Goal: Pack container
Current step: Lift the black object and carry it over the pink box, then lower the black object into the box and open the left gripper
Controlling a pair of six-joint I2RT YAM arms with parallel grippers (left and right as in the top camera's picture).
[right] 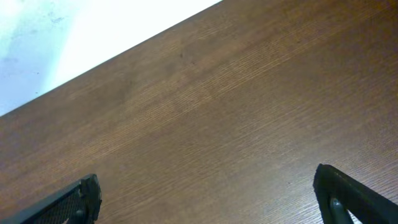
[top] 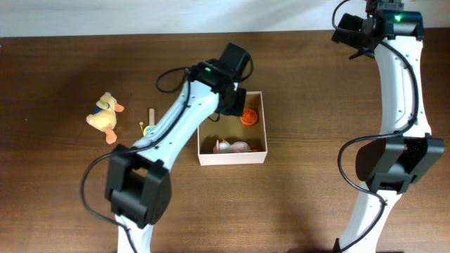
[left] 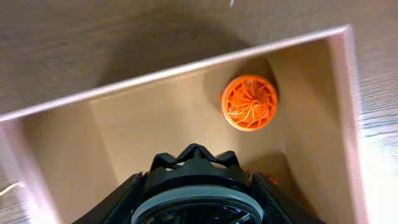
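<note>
**Two arms at a wooden table, box partly filled**

*Surface.* A dark brown wood-grain table [top: 56,197] fills the overhead view. A pale strip of wall [top: 140,14] runs along its far edge, and the right wrist view shows a pale band beyond the tabletop. At the left lies a yellow plush duck with an orange bill [top: 105,117]. Just to its right are a short wooden stick [top: 150,115] and a small yellow-green piece [top: 145,128], too small to identify.

*Fingers.* The left gripper [top: 233,104] hangs over the far left part of the box. Its black body hides the fingertips from above, and the left wrist view shows a round black object with a grey ring held between the fingers. The fingers are about half spread, not pressed together. The right gripper [right: 205,199] sits at the far right of the table, well apart from the box. Its two black fingers [right: 351,196] stand wide apart at opposite edges of the right wrist view — bare wood between them, nothing held.

*Container.* The square, shallow cardboard container [top: 232,157], white outside and tan inside, rests near the table's centre, right of the stick. An orange round ribbed toy [left: 249,102] lies in its far right corner, close against the walls. A pink-and-white toy [top: 235,147] lies along the near wall — its form is unclear.
</note>
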